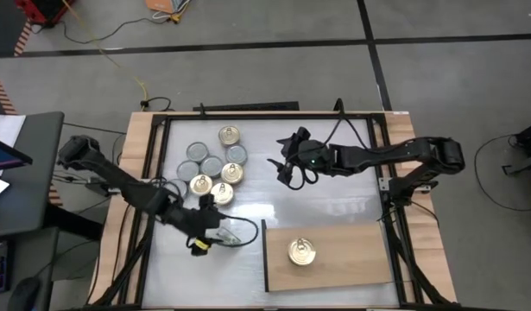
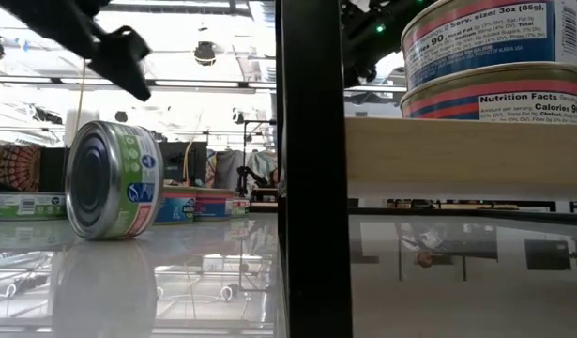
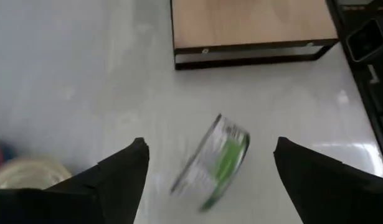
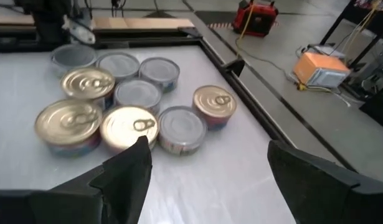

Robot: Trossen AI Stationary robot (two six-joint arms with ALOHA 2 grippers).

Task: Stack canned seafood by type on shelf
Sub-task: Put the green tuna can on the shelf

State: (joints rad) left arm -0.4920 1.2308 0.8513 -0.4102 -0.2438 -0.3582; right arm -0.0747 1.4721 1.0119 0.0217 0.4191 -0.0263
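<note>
The left gripper (image 1: 215, 235), its dark fingers (image 3: 110, 180) spread wide and holding nothing, hovers over the glossy white table (image 1: 334, 207). Its wrist view shows a flat round green-labelled metal tin (image 3: 213, 163) tipped on its rim between the fingers; the low view confirms that tin (image 2: 112, 180) standing on edge, silver base outward. Above, a cluster of gold pull-tab and plain grey-lidded tins (image 1: 214, 164) sits near the table's far left. The light-brown wooden board with a thin dark edge (image 1: 351, 259) carries a gold-lidded stack (image 1: 301, 251); only the low view reveals two cans there (image 2: 499, 58). The right gripper (image 1: 287, 164), released, hangs beside the cluster.
</note>
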